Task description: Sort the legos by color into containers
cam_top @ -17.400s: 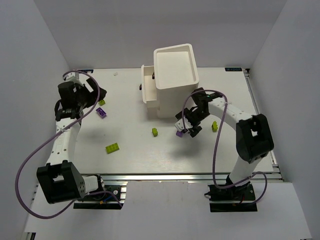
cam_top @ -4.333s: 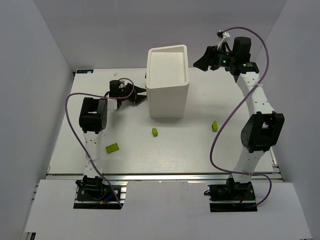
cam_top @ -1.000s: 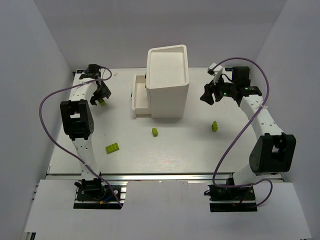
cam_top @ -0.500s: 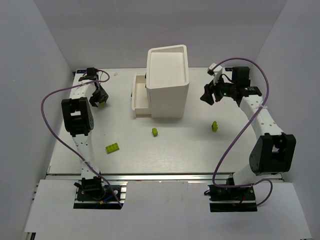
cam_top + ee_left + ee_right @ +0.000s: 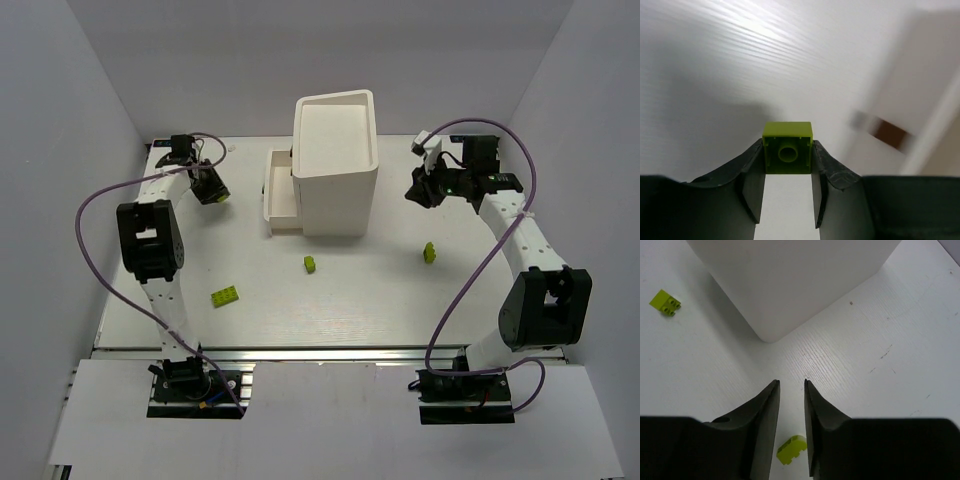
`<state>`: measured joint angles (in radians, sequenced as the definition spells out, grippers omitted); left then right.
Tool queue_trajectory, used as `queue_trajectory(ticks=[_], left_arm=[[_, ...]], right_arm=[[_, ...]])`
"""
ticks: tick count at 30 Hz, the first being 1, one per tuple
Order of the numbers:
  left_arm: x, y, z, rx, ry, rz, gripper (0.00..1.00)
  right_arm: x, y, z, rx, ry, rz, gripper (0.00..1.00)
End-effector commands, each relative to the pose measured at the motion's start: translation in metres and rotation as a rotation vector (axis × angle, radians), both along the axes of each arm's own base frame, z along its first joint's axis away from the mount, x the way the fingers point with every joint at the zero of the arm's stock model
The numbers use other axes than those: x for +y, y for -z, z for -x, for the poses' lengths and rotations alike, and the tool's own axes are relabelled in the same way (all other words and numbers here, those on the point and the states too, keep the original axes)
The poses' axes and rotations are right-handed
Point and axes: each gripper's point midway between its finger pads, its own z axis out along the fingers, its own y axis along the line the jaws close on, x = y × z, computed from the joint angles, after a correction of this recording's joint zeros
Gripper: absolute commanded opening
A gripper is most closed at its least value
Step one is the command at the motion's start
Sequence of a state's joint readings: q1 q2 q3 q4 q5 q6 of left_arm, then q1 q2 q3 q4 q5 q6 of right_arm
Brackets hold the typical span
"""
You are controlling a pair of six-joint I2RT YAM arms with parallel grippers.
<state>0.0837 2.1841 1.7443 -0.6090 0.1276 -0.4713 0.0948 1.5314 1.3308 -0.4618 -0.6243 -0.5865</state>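
Note:
A lime lego [image 5: 787, 148] is pinched at the tips of my left gripper [image 5: 787, 145], which is shut on it above the table's far left [image 5: 212, 193], left of the open drawer [image 5: 280, 192]. That drawer sticks out of the tall white cabinet [image 5: 335, 160]. My right gripper [image 5: 791, 382] hovers right of the cabinet [image 5: 790, 280], its jaws a narrow gap apart with nothing between them. Lime legos lie on the table at front left [image 5: 225, 295], centre [image 5: 310, 264] and right [image 5: 429, 252]. One lime lego [image 5: 791, 450] shows below my right fingers.
A blurred reddish-brown knob [image 5: 888, 134] passes at the right of the left wrist view. Another lime lego [image 5: 665, 303] lies left of the cabinet corner in the right wrist view. White walls enclose the table on three sides.
My left gripper has closed on the lime lego at the far left and shifted slightly right with it. My right gripper's jaws have narrowed; that arm has risen and moved right.

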Motion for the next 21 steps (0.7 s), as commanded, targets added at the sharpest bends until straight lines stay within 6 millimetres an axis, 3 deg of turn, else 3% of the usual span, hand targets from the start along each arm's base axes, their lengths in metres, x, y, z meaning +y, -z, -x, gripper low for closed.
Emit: queue_trajectory(ticks=[1, 4, 5, 8, 12, 14, 15, 17, 18, 21], left_arm=[[-0.089, -0.134, -0.006, -0.383, 0.311, 0.267, 0.0], [-0.126, -0.147, 0.011, -0.414, 0.434, 0.41, 0.0], [-0.139, -0.145, 0.016, -0.407, 0.47, 0.429, 0.01], [-0.153, -0.147, 0.022, -0.414, 0.505, 0.44, 0.06], [-0.181, -0.141, 0.026, -0.382, 0.561, 0.475, 0.16], [-0.189, -0.123, 0.027, -0.328, 0.568, 0.478, 0.27], [-0.195, -0.118, 0.028, -0.312, 0.572, 0.468, 0.39], [-0.195, -0.113, 0.025, -0.302, 0.559, 0.439, 0.5], [-0.194, -0.114, 0.023, -0.305, 0.551, 0.429, 0.61], [-0.19, -0.119, 0.017, -0.317, 0.535, 0.399, 0.64]], right_arm=[[0.009, -0.017, 0.012, -0.068, -0.074, 0.013, 0.3], [0.012, -0.011, 0.015, -0.047, -0.086, 0.019, 0.15], [0.011, -0.007, 0.015, -0.036, -0.084, 0.027, 0.15], [0.012, -0.005, 0.017, -0.038, -0.088, 0.04, 0.19], [0.009, -0.002, 0.018, -0.043, -0.08, 0.057, 0.28], [0.008, -0.001, 0.017, -0.045, -0.07, 0.062, 0.35], [0.006, -0.001, 0.016, -0.043, -0.061, 0.065, 0.38], [0.004, 0.001, 0.016, -0.038, -0.051, 0.079, 0.53], [0.003, 0.002, 0.016, -0.037, -0.051, 0.085, 0.65], [-0.001, 0.011, 0.021, -0.038, -0.079, 0.123, 0.77]])
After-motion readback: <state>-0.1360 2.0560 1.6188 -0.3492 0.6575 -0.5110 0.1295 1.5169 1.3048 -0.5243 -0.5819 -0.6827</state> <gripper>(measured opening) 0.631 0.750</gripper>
